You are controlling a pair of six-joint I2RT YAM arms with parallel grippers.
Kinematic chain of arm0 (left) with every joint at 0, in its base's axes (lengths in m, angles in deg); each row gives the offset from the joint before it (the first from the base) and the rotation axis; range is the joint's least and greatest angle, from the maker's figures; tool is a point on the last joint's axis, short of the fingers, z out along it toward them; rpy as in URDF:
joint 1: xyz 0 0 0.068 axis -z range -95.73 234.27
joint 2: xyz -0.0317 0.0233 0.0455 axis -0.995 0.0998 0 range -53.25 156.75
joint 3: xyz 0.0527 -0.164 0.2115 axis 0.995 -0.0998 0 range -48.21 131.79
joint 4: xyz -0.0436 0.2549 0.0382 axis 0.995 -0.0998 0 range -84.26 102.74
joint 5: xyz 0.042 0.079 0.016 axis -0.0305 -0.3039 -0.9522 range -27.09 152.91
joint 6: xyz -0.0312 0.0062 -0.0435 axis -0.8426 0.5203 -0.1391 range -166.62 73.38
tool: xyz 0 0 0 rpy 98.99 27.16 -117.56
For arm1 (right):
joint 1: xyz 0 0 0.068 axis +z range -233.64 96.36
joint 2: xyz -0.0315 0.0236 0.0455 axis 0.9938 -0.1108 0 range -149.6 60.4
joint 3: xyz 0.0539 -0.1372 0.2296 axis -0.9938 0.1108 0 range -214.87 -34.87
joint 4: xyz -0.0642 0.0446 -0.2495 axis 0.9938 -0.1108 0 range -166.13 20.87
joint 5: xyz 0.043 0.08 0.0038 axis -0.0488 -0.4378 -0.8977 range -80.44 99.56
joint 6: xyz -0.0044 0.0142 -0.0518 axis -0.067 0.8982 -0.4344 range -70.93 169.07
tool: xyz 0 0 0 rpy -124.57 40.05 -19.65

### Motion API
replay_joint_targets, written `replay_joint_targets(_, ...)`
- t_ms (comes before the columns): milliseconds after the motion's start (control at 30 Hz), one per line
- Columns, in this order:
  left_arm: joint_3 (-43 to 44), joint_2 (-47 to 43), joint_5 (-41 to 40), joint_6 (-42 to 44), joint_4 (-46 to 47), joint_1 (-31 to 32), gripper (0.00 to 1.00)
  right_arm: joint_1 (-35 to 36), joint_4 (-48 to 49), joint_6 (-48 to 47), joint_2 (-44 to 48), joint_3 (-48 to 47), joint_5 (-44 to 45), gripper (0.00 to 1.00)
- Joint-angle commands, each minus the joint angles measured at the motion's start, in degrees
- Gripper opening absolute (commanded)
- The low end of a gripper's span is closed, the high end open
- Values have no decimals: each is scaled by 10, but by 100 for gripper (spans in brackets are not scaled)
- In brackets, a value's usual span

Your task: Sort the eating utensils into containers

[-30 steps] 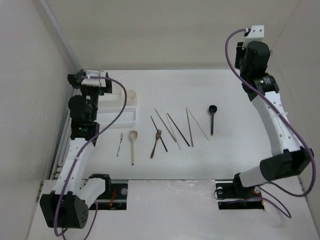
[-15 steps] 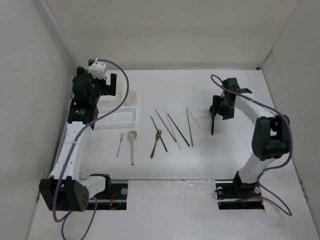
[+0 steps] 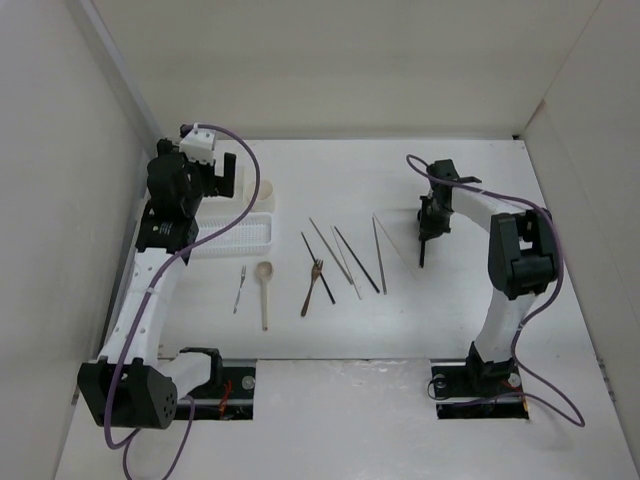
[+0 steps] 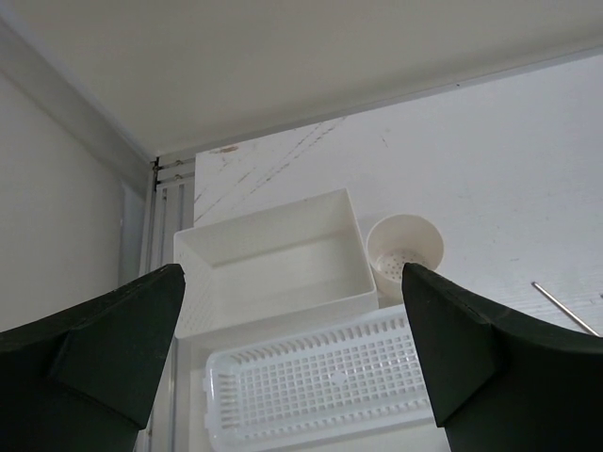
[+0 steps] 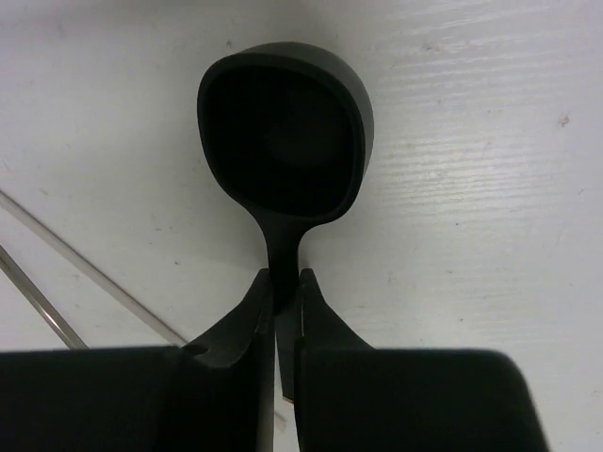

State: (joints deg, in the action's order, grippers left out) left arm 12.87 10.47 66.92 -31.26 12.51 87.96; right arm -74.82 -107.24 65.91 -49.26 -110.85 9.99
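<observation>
Your right end effector (image 5: 283, 306) pinches the dark spoon (image 5: 283, 141) at its thin neck; stiff, light, probably slick; left end effector (image 4: 292, 282) gapes empty

Far left on the surface (image 3: 480, 310), the box (image 4: 273, 250) sits at the rear. The cup (image 4: 405, 247) is just right of it, and the tray (image 4: 311, 381) lies directly in front of both.

In front of the tray, left to right:
- fork (image 3: 240, 288)
- spoon (image 3: 265, 295)
- second fork (image 3: 311, 290)

Chopsticks (image 3: 357, 261) lie right of these. The second spoon (image 5: 287, 141) lies farthest right, its handle pointing toward the near edge.
</observation>
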Motion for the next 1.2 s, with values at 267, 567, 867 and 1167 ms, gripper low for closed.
replay_joint_targets(267,-5,-25,187,11,24,2,94,64,80,-37,104,-86,79,0)
replay_joint_targets(567,-25,5,535,-151,235,2,90,190,337,-104,200,-116,-127,0)
replay_joint_targets(867,26,78,619,-240,316,42,97,226,621,90,143,-145,-400,0)
replay_joint_targets(1167,26,90,558,-245,340,74,98,251,710,175,104,-144,-426,0)
